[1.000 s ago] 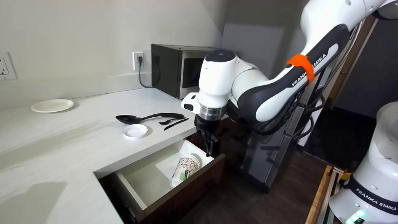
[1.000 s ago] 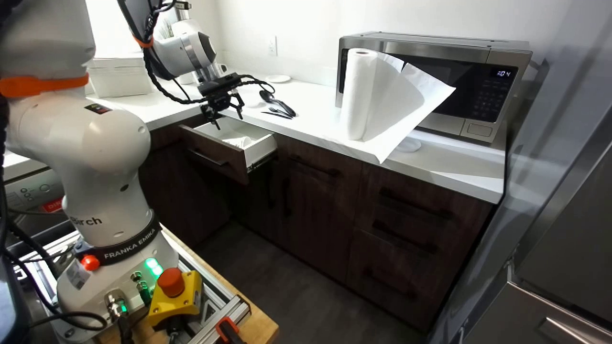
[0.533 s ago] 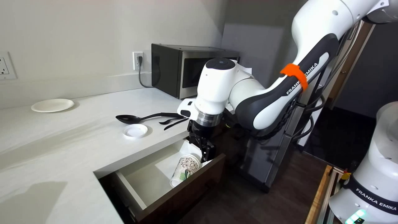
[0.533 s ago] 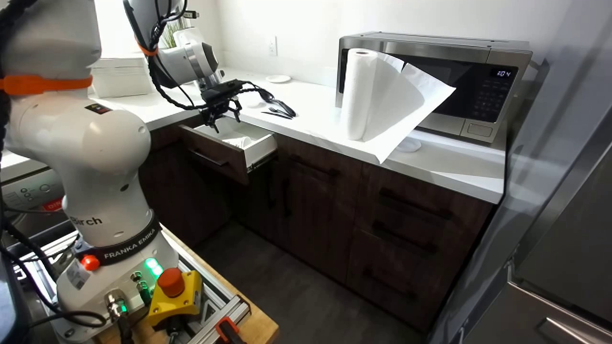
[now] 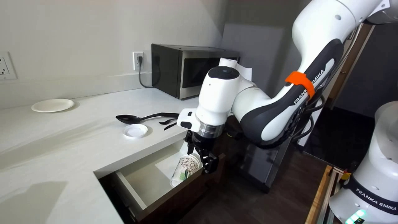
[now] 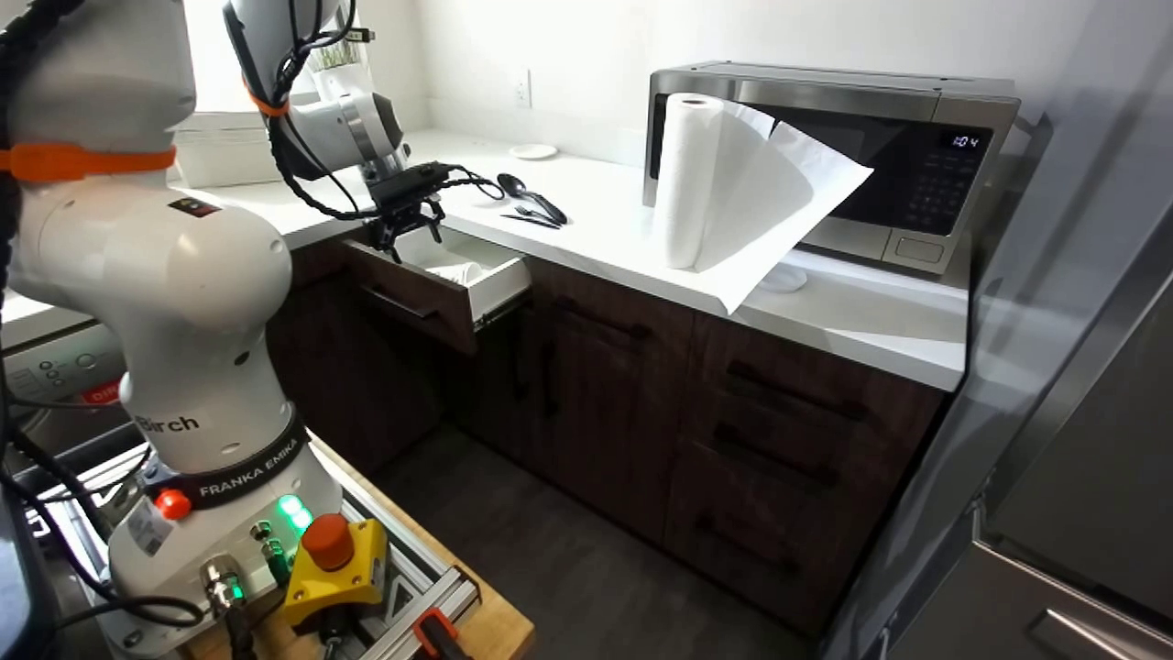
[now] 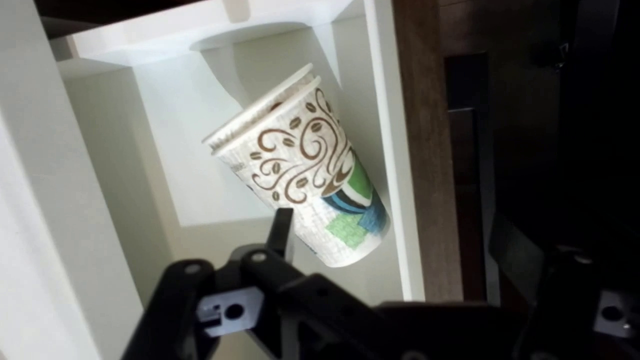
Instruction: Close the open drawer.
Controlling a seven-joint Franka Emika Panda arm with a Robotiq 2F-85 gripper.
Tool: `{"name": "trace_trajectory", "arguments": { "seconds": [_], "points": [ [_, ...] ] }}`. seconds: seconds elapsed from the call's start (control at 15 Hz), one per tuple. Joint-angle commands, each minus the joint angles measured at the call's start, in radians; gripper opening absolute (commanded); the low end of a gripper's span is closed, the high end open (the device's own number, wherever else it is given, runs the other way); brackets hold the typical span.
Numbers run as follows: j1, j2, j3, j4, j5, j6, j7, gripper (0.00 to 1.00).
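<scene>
One claw (image 6: 416,248), spread wide, overhangs one open drawer (image 6: 447,302) holding two nested cups (image 7: 307,172).

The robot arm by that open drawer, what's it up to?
A robot arm is busy at the drawer, and its job is to close it. That isn't done yet: the drawer stands open. The hand is spread open with nothing in it and seems to hang astride the drawer's front edge; I can't tell whether it touches. Inside the drawer, patterned cups, nested together, lie on their side.
</scene>
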Motion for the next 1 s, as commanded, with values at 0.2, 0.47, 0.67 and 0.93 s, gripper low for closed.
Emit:
{"name": "trace_trajectory", "arguments": {
  "seconds": [0.2,0.47,0.67,0.93],
  "points": [
    [0.017,0.063,-0.037,-0.009,-0.068,0.107,0.007,1.00],
    [0.023,0.154,-0.074,0.062,-0.131,0.120,0.013,1.00],
    [0.011,0.130,-0.060,0.042,-0.097,0.095,-0.003,1.00],
    [0.097,0.080,-0.132,0.055,-0.257,0.078,0.124,1.00]
  ]
}}
